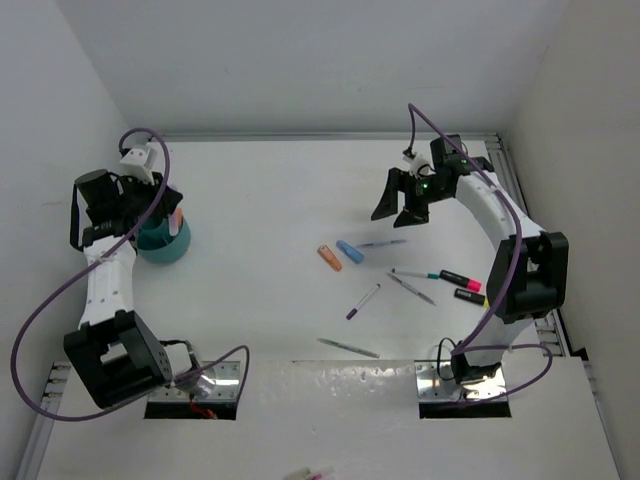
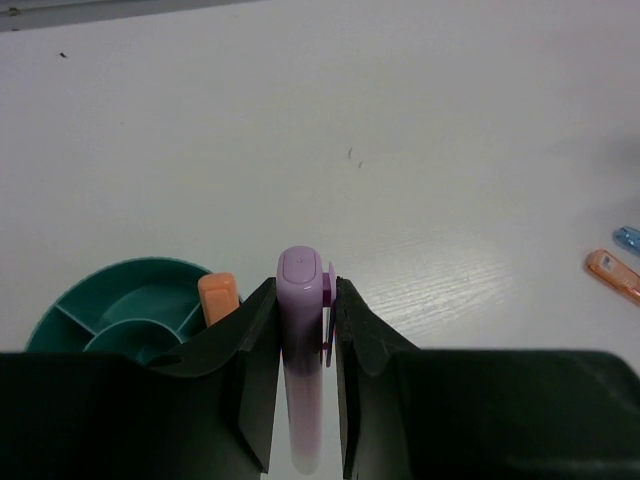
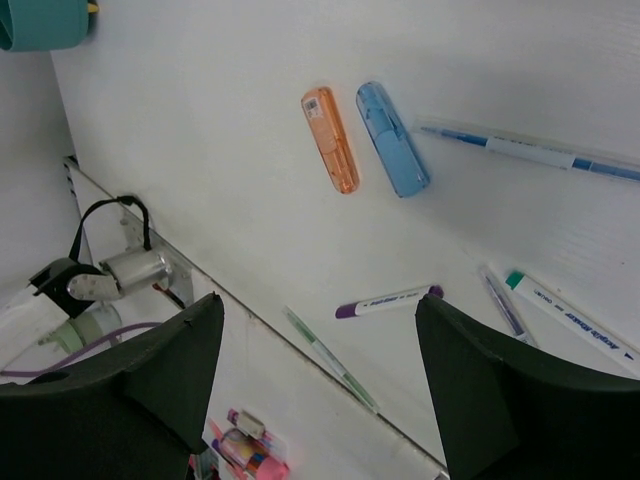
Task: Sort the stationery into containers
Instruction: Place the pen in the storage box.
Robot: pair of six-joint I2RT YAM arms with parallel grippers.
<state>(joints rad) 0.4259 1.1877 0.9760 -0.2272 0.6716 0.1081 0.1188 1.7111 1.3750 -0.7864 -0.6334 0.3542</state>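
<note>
The left tool (image 2: 303,300) pinches a lilac highlighter (image 2: 299,400) close by the teal cup (image 2: 118,272) near the counter's (image 1: 270,200) left edge. The right tool (image 3: 320,340), spread wide, hangs toward the far right corner above orange (image 3: 330,140) and blue highlighters (image 3: 392,138).

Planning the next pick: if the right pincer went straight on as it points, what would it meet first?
Probably the table near the purple pen, framed by the open right pincer; nothing stands in between, though depth is unclear.
</note>
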